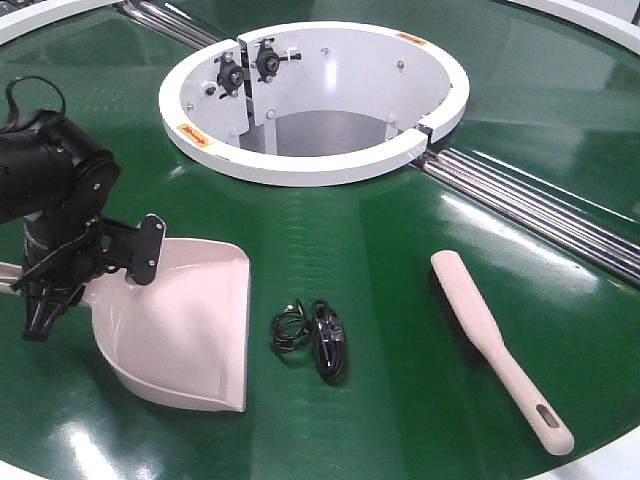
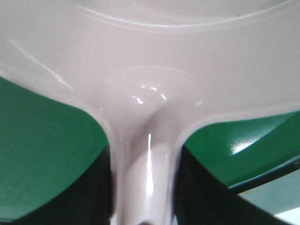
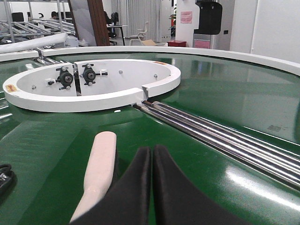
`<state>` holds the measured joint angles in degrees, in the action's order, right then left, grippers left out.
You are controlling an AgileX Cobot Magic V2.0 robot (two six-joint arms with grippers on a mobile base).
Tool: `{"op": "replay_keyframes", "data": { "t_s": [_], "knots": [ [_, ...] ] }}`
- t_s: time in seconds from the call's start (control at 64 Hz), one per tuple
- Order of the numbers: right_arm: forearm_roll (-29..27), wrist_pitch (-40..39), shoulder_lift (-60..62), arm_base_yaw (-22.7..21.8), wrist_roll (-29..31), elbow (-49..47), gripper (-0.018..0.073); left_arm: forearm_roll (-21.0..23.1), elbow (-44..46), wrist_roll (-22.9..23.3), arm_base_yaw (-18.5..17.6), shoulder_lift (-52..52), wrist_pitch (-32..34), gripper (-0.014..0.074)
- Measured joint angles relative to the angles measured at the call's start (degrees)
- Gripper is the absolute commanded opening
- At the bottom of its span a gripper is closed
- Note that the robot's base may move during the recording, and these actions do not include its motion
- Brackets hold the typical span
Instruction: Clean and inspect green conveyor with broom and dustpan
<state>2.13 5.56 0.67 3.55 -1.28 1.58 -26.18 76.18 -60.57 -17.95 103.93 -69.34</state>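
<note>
The dustpan [image 1: 185,320] is lying on the left part of the green conveyor [image 1: 400,250], its flat front lip pointing toward the middle of the belt. The left gripper [image 2: 145,197] is clamping the dustpan's handle where it meets the scoop, with a dark finger pressing on each side of it. The broom [image 1: 490,335] is resting flat on the right part of the belt, well apart from the dustpan, its slotted handle end pointing toward the near edge. The right gripper [image 3: 151,187] is held back from the broom with its fingers [image 3: 178,197] pressed together and holding nothing. A small black object with a coiled cable [image 1: 325,340] is lying between the two tools. Beyond them, the silver rails [image 1: 540,205] are running out from the white hub [image 1: 330,165].
</note>
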Motion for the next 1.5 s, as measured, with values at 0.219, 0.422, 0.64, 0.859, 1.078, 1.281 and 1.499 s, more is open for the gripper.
{"op": "replay_keyframes", "data": {
  "t_s": [0.219, 0.422, 0.64, 0.859, 1.078, 1.281, 1.499],
  "knots": [
    [0.0, 0.0, 0.0, 0.0, 0.0, 0.0, -0.0008, 0.17, 0.13, 0.38, -0.27, 0.12, -0.18, -0.0008],
    [0.0, 0.0, 0.0, 0.0, 0.0, 0.0, -0.0008, 0.29, 0.13, 0.38, -0.27, 0.12, -0.18, -0.0008],
    [0.0, 0.0, 0.0, 0.0, 0.0, 0.0, -0.0008, 0.4, 0.13, 0.38, -0.27, 0.12, -0.13, -0.0008],
    [0.0, 0.0, 0.0, 0.0, 0.0, 0.0, -0.0008, 0.51, 0.13, 0.38, -0.32, 0.12, -0.13, -0.0006],
    [0.0, 0.0, 0.0, 0.0, 0.0, 0.0, -0.0008, 0.58, 0.13, 0.38, -0.32, 0.12, -0.13, -0.0006],
    [0.0, 0.0, 0.0, 0.0, 0.0, 0.0, -0.0008, 0.63, 0.13, 0.38, -0.38, 0.12, -0.13, -0.0006],
    [0.0, 0.0, 0.0, 0.0, 0.0, 0.0, -0.0008, 0.63, 0.13, 0.38, -0.38, 0.12, -0.09, -0.0006]
  ]
}}
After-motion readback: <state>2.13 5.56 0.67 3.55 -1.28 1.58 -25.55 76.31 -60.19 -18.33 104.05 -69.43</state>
